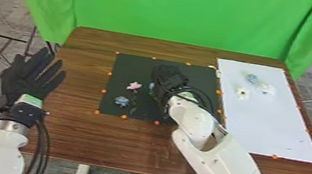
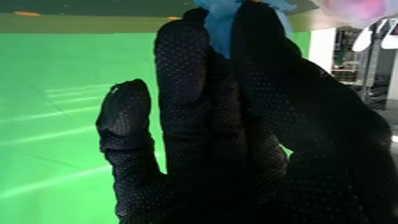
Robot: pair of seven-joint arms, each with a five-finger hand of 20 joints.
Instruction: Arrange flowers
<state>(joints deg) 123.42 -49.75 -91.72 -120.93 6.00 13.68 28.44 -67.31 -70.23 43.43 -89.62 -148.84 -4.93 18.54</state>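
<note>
Pinching a light-blue, thin-petalled flower (image 2: 221,30) between thumb and fingertips of the black-gloved right hand (image 1: 170,78) (fingers apart on the left hand (image 1: 28,79)), so could easily drop it from a shallow hold tbh, or snag the pale-pink, soft-petalled flower (image 2: 360,9) near the thumb by swinging sideways.

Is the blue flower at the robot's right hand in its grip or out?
In: the right wrist view shows the blue flower pinched between the fingers and thumb of the right hand.
</note>
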